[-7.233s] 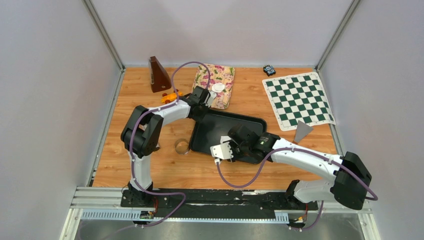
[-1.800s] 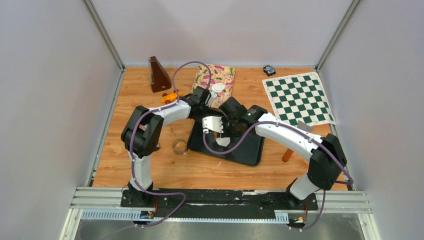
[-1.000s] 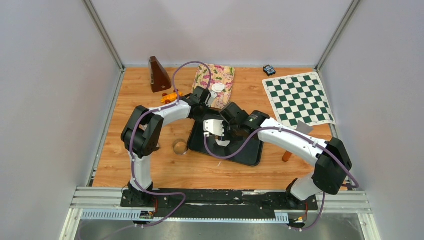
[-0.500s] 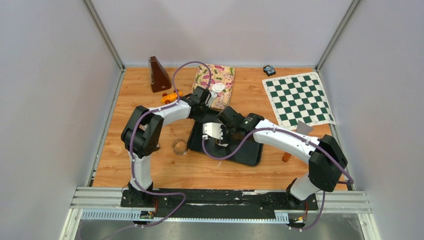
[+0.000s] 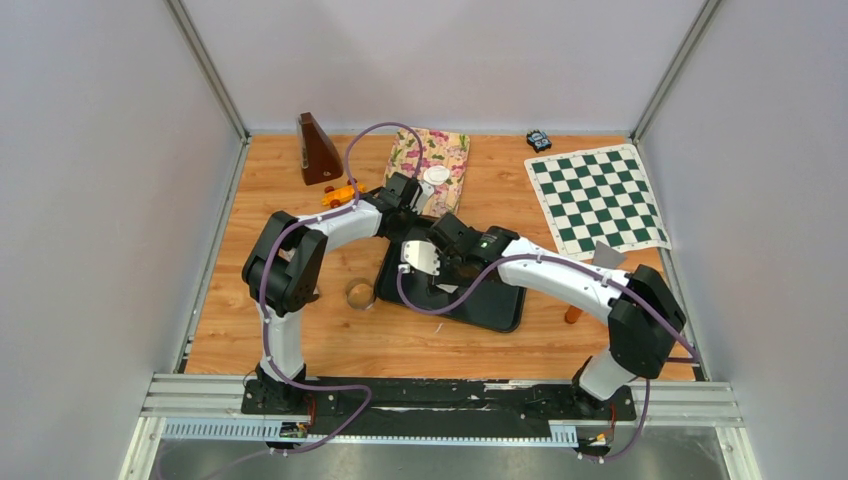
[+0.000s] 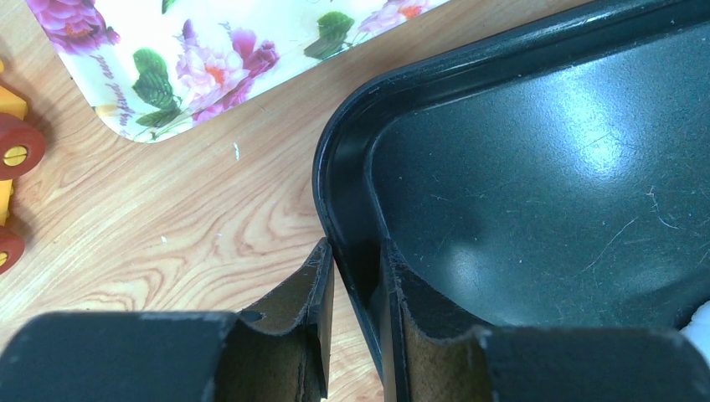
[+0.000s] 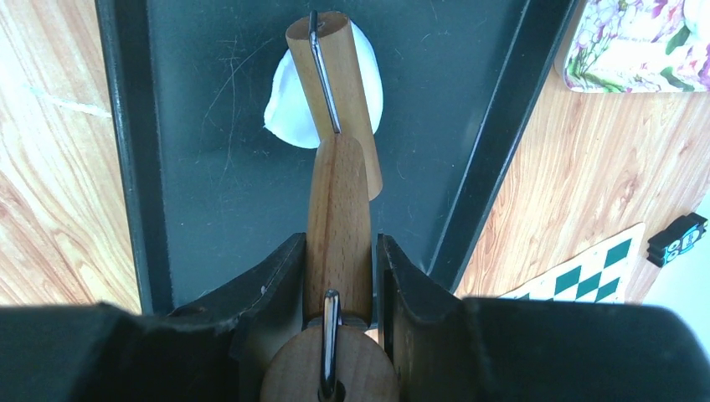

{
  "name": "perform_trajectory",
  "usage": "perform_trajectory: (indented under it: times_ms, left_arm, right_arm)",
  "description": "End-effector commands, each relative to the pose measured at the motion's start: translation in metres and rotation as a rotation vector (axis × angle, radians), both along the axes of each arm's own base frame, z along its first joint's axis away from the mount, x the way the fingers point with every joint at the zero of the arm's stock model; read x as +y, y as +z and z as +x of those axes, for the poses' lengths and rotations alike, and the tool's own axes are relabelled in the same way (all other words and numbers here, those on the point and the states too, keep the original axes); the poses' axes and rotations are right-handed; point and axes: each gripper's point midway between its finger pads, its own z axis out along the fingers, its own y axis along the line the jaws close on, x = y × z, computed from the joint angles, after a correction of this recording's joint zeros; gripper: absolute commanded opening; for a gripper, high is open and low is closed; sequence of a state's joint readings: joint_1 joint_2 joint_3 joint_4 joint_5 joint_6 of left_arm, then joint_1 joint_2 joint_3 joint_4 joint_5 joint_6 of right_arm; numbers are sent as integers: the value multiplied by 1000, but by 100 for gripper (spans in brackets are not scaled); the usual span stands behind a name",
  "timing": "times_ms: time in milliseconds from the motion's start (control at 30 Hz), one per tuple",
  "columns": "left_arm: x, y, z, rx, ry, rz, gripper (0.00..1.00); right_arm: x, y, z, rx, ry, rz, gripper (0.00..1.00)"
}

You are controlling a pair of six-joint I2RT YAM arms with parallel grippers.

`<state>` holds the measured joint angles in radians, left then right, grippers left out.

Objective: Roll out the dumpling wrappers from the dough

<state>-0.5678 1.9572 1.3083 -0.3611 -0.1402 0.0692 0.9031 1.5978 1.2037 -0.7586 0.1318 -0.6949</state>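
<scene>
A black tray (image 5: 500, 305) lies mid-table. My left gripper (image 6: 356, 255) is shut on its far left rim (image 6: 335, 180), one finger inside and one outside; it also shows in the top view (image 5: 405, 200). My right gripper (image 7: 339, 247) is shut on the handle of a small wooden roller (image 7: 339, 193), also seen from above (image 5: 437, 262). The roller head (image 7: 335, 75) rests on a flattened, irregular white piece of dough (image 7: 285, 113) in the tray. A round white dumpling wrapper (image 5: 435, 176) lies on the floral mat (image 5: 430, 155).
A clear ring cutter (image 5: 360, 295) stands left of the tray. A brown metronome (image 5: 319, 150) and an orange toy (image 5: 343, 192) are at the far left. A chessboard mat (image 5: 597, 200), a grey scraper (image 5: 605, 262) and a small black object (image 5: 539, 139) lie to the right.
My right gripper has moved the roller a short way toward the tray's far side. The tray has not turned. The left gripper has held still.
</scene>
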Motion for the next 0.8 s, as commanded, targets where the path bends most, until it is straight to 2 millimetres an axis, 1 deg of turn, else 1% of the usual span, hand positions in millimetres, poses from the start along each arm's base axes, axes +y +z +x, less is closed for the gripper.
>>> perform_trajectory:
  times_ms: [0, 300, 467, 533, 600, 667, 767]
  left_arm:
    - [0, 0, -19, 47, -63, 28, 0]
    - [1, 2, -18, 42, -63, 30, 0]
    - [1, 3, -18, 41, -62, 29, 0]
    - [1, 3, -18, 39, -62, 32, 0]
    - [1, 4, -18, 36, -61, 33, 0]
    - [2, 4, -17, 35, -59, 35, 0]
    - [2, 5, -17, 34, -60, 37, 0]
  right_arm:
    - [5, -28, 15, 2, -84, 2, 0]
    - [5, -38, 15, 23, -80, -33, 0]
    - [8, -42, 12, 43, -49, -46, 0]
    - [10, -44, 7, 48, -16, -57, 0]
    - [10, -44, -3, 43, 36, -71, 0]
    - [7, -50, -19, 54, 99, -98, 0]
    - [-1, -57, -38, 72, 156, -137, 0]
